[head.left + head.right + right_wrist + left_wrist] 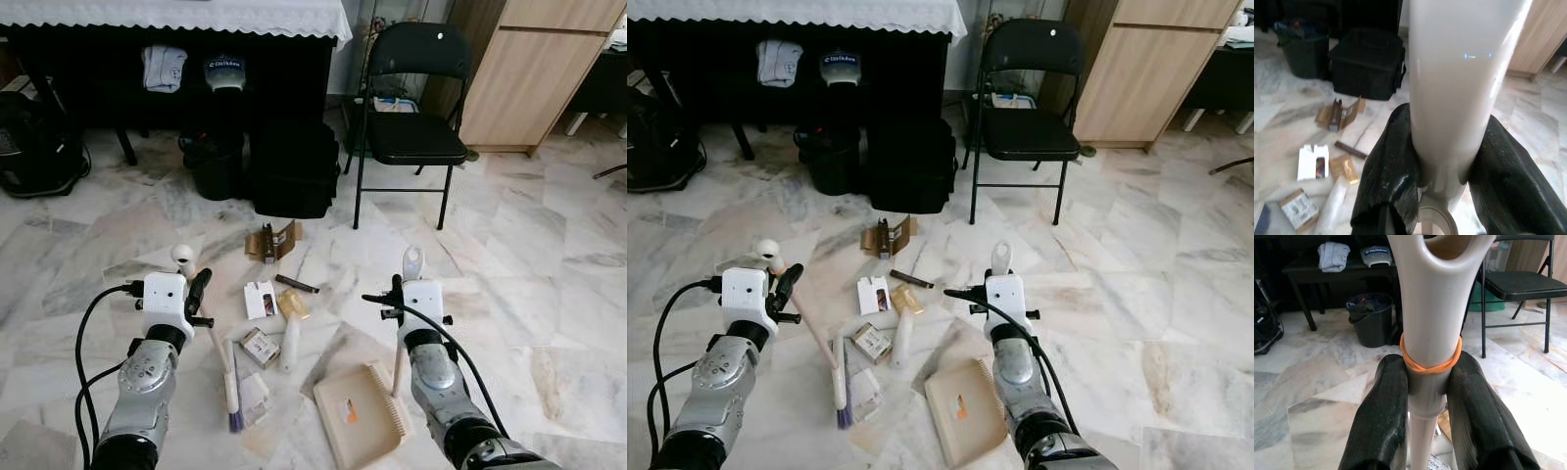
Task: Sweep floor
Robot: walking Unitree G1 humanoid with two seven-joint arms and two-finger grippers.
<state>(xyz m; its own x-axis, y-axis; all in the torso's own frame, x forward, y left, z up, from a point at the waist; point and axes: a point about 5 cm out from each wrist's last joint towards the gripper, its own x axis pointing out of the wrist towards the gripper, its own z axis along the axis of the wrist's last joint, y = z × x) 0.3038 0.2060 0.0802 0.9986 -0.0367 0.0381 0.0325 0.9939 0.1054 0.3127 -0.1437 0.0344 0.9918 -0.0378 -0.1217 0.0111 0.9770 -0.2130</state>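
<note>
Low in the frame, the left tool [199,294] is gripping the broom handle [217,343]; the right tool [400,305] is clamping the dustpan [355,416] handle, litter [261,299] lying between them.

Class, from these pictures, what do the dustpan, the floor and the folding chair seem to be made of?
Dustpan: probably plastic; smooth beige moulded tray with a comb edge.
Floor: looks like polished marble or marble-look tile; grey veining, glossy sheen.
Folding chair: thin black tubes, likely painted metal; seat probably padded vinyl.

Glossy marble floor [549,245], smooth plastic dustpan [358,411], matt black fingers [1378,421]
</note>
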